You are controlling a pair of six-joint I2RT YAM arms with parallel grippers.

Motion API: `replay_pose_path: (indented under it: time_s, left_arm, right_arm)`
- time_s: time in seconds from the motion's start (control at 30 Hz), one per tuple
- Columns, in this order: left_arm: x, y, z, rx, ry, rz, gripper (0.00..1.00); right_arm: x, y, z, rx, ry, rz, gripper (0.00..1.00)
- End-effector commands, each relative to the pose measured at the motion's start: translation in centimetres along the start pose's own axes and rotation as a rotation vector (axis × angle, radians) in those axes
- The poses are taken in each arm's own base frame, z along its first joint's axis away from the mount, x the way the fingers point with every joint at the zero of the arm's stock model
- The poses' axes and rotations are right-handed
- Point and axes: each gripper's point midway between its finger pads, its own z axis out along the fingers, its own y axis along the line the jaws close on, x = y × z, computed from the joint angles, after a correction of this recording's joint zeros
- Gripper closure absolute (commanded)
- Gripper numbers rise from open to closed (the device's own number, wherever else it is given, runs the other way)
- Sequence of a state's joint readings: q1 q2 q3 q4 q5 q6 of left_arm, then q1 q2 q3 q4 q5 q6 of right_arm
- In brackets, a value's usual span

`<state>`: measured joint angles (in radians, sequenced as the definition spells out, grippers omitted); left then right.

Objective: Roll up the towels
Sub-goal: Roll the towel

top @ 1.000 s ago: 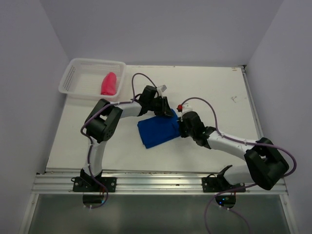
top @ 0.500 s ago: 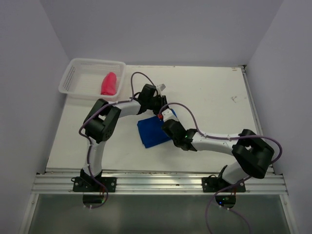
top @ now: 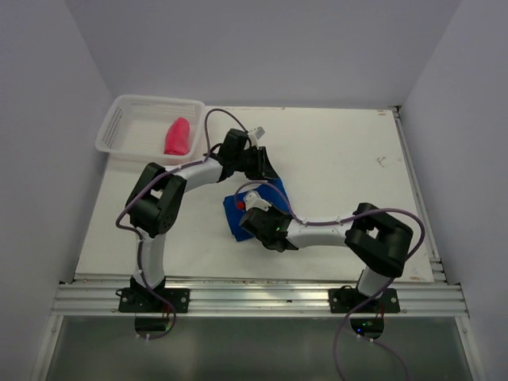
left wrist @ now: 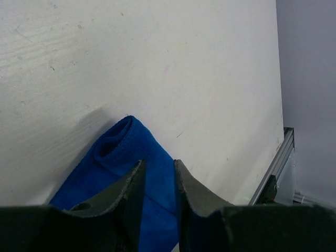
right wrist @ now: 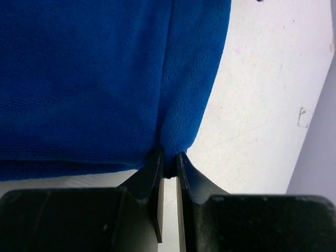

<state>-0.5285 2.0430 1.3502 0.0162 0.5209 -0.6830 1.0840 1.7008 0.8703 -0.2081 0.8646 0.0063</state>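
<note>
No readable text, no labels or numbers, faint marks (top: 381, 161) on the table (top: 341, 143) perhaps only scuffs

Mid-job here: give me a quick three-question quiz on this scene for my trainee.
1. True or false: the pink towel lies inside the white basket.
2. What is the right claw pinching? A) an edge of the blue towel B) the basket rim C) nothing
3. Fill in: the cloth between the left claw fingers is ____ in colour.
Key: 1 true; 2 A; 3 blue.
</note>
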Motion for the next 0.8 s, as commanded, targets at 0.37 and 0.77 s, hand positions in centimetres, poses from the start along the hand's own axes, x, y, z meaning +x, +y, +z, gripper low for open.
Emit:
replay_pose_path:
  time_s: [0.37, 0.77]
  left_arm:
    - [0.3, -2.4, -2.2, 0.055, -0.016, 0.084, 0.68]
    - [2.8, -3.4, -1.1, 0.107, 0.032, 0.11, 0.68]
  right_arm:
    - [-1.3, 2.2, 0.7, 0.066, 0.049, -0.206, 1.0]
    - [-0.6, 3.0, 1.3, 0.073, 0.085, -0.26, 1.0]
